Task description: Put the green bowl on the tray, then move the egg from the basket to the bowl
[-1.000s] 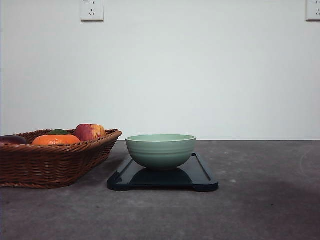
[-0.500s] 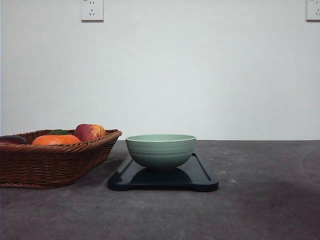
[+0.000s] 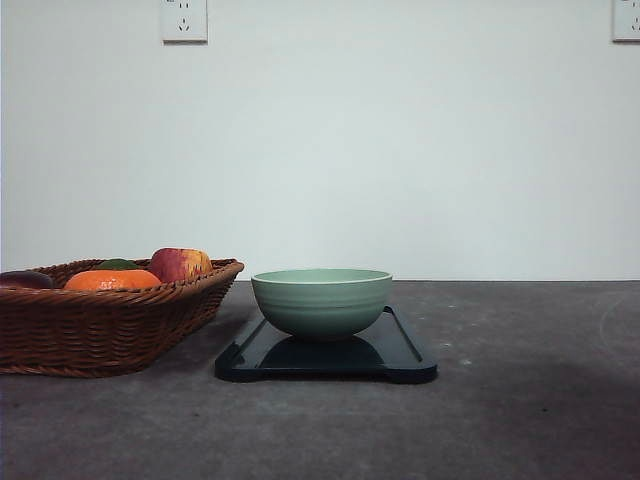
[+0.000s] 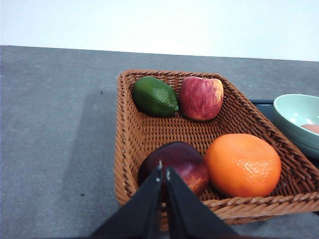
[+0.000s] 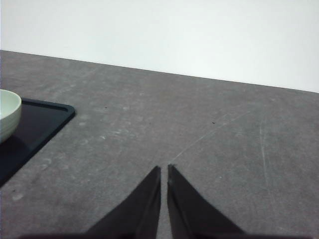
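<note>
The green bowl (image 3: 320,300) stands upright on the dark tray (image 3: 405,358) at the table's middle. Left of it sits the brown wicker basket (image 3: 100,325). In the left wrist view my left gripper (image 4: 163,172) is shut with nothing in it, hovering over the basket's (image 4: 127,139) near rim. The bowl (image 4: 296,114) shows at that view's edge, with a pale pinkish egg (image 4: 312,128) lying inside it. My right gripper (image 5: 164,169) is shut and empty over bare table, to the right of the tray (image 5: 37,124) and the bowl (image 5: 7,112).
The basket holds a red apple (image 4: 201,97), an orange (image 4: 242,164), a green lime (image 4: 154,96) and a dark red fruit (image 4: 174,162). The grey table (image 3: 530,400) stretches open to the right of the tray. A white wall stands behind.
</note>
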### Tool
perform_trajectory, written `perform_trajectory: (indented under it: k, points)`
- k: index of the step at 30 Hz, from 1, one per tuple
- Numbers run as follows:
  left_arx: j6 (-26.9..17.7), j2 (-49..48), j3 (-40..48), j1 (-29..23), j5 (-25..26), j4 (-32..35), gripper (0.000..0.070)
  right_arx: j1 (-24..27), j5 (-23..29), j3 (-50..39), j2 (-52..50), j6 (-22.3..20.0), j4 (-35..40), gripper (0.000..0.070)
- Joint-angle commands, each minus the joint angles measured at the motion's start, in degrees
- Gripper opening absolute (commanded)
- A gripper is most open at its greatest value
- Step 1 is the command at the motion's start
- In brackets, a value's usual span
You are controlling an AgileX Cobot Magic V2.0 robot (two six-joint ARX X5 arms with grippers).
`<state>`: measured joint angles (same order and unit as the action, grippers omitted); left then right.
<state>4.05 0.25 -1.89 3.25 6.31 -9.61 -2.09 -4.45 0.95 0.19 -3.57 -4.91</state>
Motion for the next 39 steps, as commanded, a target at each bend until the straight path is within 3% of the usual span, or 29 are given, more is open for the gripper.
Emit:
perform_trajectory:
  k: [1,39]
  points:
    - [-0.42,-0.07,1.11,-0.02,0.00,0.61,0.0000,-0.02,0.00,-0.26,0.02,0.83,0.63,0.0018]
    - [-0.42,-0.07,1.11,-0.02,0.00,0.61,0.0000,-0.02,0.00,-0.26,0.02,0.83,0.65,0.0018]
